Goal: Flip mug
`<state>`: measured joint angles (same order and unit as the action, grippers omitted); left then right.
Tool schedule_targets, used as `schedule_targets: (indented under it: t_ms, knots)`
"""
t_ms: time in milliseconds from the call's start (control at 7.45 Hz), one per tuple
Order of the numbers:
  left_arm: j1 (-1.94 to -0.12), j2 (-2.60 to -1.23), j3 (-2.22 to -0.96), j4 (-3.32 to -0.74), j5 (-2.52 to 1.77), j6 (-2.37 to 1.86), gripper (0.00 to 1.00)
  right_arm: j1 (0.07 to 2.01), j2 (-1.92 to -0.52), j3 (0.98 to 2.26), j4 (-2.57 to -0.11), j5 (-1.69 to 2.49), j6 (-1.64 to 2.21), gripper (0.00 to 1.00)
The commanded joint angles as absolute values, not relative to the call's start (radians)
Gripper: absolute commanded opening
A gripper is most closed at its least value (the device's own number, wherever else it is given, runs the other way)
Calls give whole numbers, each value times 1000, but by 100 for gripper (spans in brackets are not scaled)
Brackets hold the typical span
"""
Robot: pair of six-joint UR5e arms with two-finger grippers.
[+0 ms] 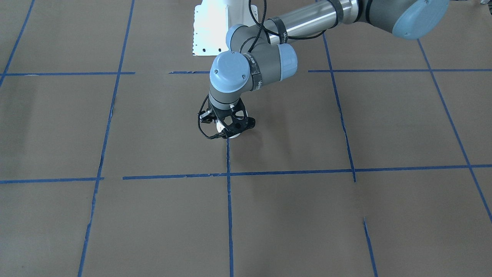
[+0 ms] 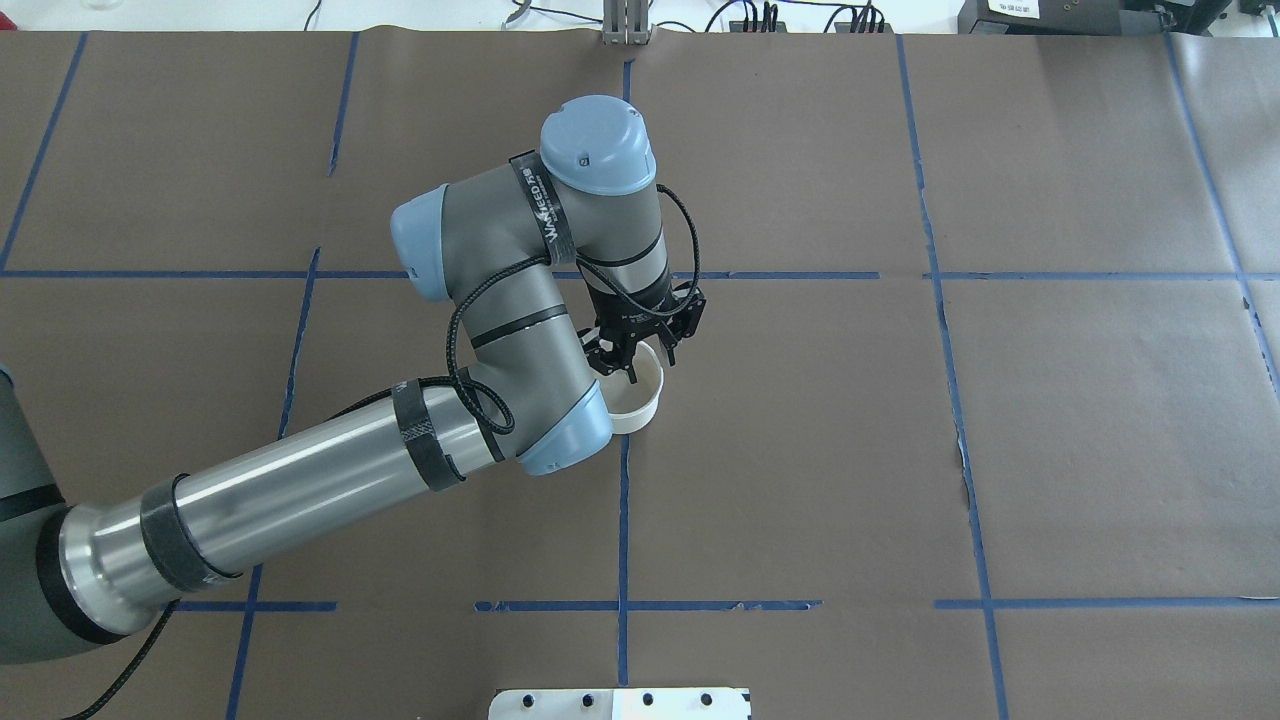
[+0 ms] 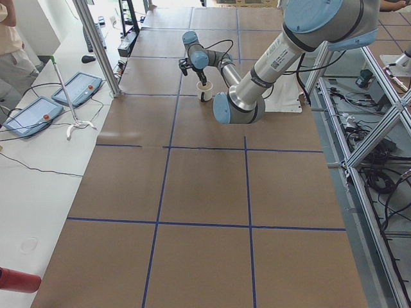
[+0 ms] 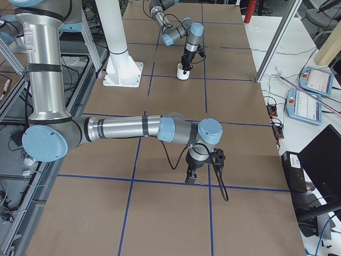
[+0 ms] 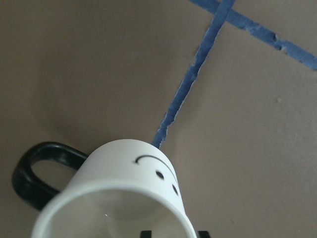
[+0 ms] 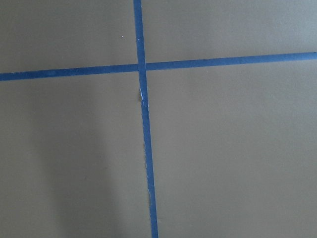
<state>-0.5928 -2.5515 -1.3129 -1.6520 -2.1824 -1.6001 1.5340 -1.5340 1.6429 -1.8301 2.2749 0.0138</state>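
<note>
You're at the release: the left gripper [image 2: 652, 364] is spread astride the upright mug's [image 2: 643, 398] rim near one o'clock, so let go before moving off.

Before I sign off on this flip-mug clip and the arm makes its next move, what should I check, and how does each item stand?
1. Mug opening faces up: ok. Its white interior shows in the overhead and left wrist views.
2. Left gripper at the mug's rim: ok. One fingertip appears to be inside the wall and one outside.
3. Grip clamped on the wall: no. The fingers are opening to let go.
4. Mug resting on the table: ok.
5. Black handle free of the fingers: ok. It sits on the far side of the mug.
6. Right gripper away from the mug: ok. It hangs far off, over a blue tape crossing.
</note>
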Motion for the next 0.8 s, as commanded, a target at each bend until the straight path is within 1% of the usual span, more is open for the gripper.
schedule_targets:
  t_ms: [0, 134, 268, 402, 537, 671]
  knots:
    - [-668, -2496, -1475, -1544, -2184, -1467, 100, 1534, -1534, 1643, -1830, 2275, 14, 100]
    - [-713, -2405, -1623, -1481, -2186, -1360, 100, 1534, -1534, 1643, -1830, 2275, 14, 100]
    - [-783, -2264, -1755, -1474, -2187, -1229, 100, 1534, -1535, 1643, -1830, 2275, 14, 100]
    - [-873, -2152, -1819, -1474, -2187, -1028, 100, 1534, -1536, 1643, -1830, 2275, 14, 100]
    - [-955, -2037, -1839, -1474, -2189, -765, 100, 1534, -1534, 1643, -1830, 2275, 14, 100]
    - [-1060, -1919, -1832, -1476, -2192, -503, 100, 1534, -1534, 1643, -1830, 2275, 14, 100]
